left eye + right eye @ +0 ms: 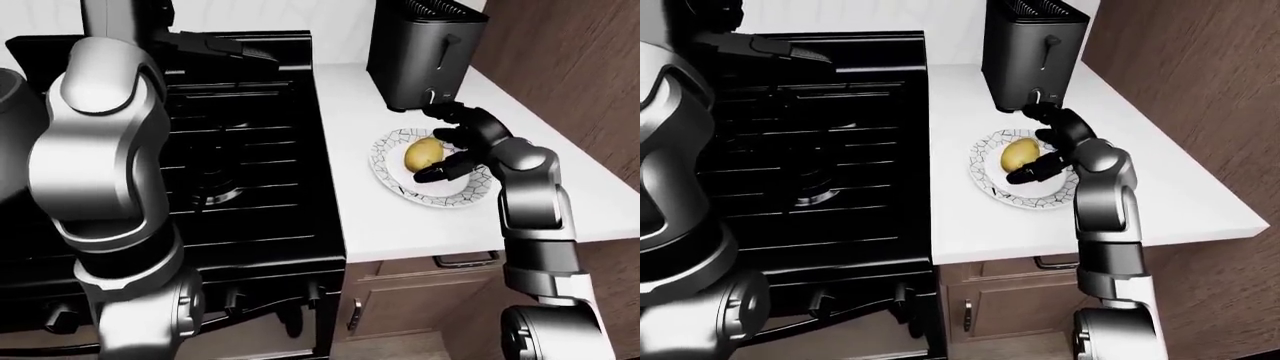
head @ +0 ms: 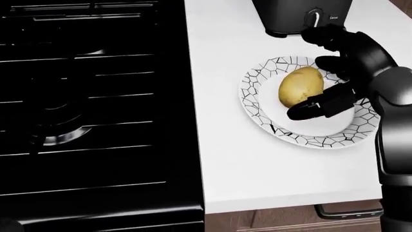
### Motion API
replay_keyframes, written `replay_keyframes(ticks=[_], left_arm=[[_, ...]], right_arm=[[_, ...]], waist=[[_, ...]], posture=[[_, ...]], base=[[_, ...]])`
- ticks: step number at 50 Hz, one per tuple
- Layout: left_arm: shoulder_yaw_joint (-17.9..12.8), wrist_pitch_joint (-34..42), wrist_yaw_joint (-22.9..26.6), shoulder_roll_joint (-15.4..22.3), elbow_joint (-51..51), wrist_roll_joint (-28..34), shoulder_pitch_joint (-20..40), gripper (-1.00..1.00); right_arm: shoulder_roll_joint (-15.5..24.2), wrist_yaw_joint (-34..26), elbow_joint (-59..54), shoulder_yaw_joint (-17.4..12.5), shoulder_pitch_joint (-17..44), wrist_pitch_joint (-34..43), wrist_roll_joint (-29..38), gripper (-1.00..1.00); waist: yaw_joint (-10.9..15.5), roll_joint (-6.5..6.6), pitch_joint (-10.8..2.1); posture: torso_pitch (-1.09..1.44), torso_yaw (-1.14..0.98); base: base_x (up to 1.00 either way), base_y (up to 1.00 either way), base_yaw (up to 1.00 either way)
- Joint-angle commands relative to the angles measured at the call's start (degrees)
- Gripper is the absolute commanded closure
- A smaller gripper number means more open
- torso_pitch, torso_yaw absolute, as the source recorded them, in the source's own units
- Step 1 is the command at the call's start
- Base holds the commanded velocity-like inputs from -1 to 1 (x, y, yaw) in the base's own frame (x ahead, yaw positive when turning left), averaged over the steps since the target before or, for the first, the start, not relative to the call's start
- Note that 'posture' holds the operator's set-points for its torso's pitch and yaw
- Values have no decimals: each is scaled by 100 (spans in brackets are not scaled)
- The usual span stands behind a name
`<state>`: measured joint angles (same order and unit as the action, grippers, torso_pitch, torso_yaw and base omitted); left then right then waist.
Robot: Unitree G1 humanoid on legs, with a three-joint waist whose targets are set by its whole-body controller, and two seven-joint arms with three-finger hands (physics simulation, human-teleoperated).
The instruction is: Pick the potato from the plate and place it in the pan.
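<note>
A: What sits nearest us in the head view?

B: At six o'clock we see the edge of the white counter (image 2: pixel 257 174), with a cabinet drawer handle (image 2: pixel 348 211) just under it toward five o'clock. The black stove (image 2: pixel 90 111) fills the whole nine o'clock side, its grates running across.

A: And our right hand?

B: Our right arm rises from five o'clock, and the right hand (image 2: pixel 338 79) stands over the three o'clock side of the plate (image 2: pixel 257 108). Its fingers are spread, not closed: one finger (image 2: pixel 315 107) lies across the lower right of the potato (image 2: pixel 300 86), the others curl above it near one o'clock. We cannot tell whether any finger presses on the potato; nothing is gripped.

A: Where is the potato, then?

B: It lies on the crackle-patterned plate, a little toward twelve o'clock of the plate's middle, tilted with its upper end toward one o'clock. The plate rests on the counter just right of the stove.

A: Further off?

B: At twelve o'clock a dark toaster (image 1: pixel 425 52) stands on the counter, just beyond the plate. In the left-eye view our left arm (image 1: pixel 100 150) hangs large at nine o'clock over the stove; we cannot see the left hand. Only a dark rounded edge, perhaps the pan (image 1: pixel 215 45), shows at the far left beside the left arm, well apart from the plate.
</note>
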<state>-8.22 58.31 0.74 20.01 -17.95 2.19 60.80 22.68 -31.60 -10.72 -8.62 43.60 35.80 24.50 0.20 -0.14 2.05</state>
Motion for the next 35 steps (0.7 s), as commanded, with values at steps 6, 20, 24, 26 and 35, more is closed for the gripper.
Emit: replay_keyframes(ticks=[6, 20, 24, 26, 35], left_arm=[[-40, -180, -23, 45, -106, 31, 175, -100], [-31, -173, -17, 35, -120, 45, 175, -100], [-30, -198, -16, 33, -97, 48, 173, -100], [-28, -194, -15, 32, -101, 48, 176, -100], [-20, -130, -14, 27, -139, 57, 202, -100]], right_arm=[[59, -11, 188, 7, 145, -20, -6, -55], [12, -49, 251, 37, 154, -34, 28, -51], [10, -65, 261, 35, 153, -37, 26, -47], [11, -65, 259, 30, 150, -49, 23, -42], [2, -94, 299, 42, 133, -32, 39, -12]], waist=[[-6, -5, -154], [-23, 0, -155], [-24, 1, -155], [-24, 2, -154], [-25, -4, -145]], posture=[[0, 0], [0, 0], [0, 0], [0, 0], [0, 0]], base=[[0, 0, 0], [0, 0, 0], [0, 0, 0], [0, 0, 0], [0, 0, 0]])
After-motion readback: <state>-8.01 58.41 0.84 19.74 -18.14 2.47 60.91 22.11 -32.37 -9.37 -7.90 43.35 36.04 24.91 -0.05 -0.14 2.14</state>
